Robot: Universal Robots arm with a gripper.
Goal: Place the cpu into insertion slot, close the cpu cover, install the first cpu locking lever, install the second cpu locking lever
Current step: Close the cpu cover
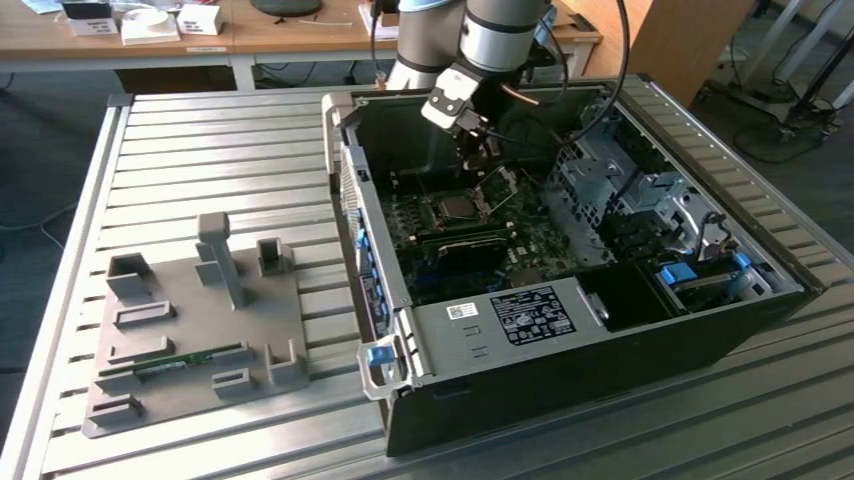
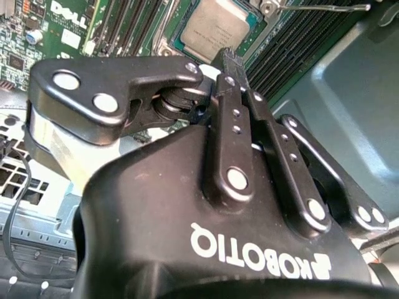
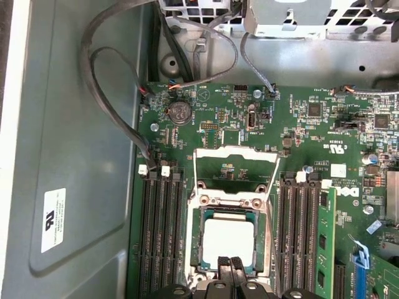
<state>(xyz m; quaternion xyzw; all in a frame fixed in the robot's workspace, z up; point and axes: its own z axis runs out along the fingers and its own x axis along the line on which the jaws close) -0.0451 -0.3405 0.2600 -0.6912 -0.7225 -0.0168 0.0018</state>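
I have the arm [image 1: 501, 30] reaching down into the open computer case [image 1: 400, 340], its wrist pointing straight down over the insertion slot [image 3: 194, 249] on the green board [image 3: 299, 124]. The cpu [image 3: 227, 240] already lies flat in that slot and the cpu cover [image 3: 237, 151] stands raised on its hinge. So I judge closing the cover is the step in hand, and it calls for swinging that frame down over the slot. The gripper [image 3: 230, 263] hangs at the slot's edge opposite the hinge, fingers pinched together on nothing.
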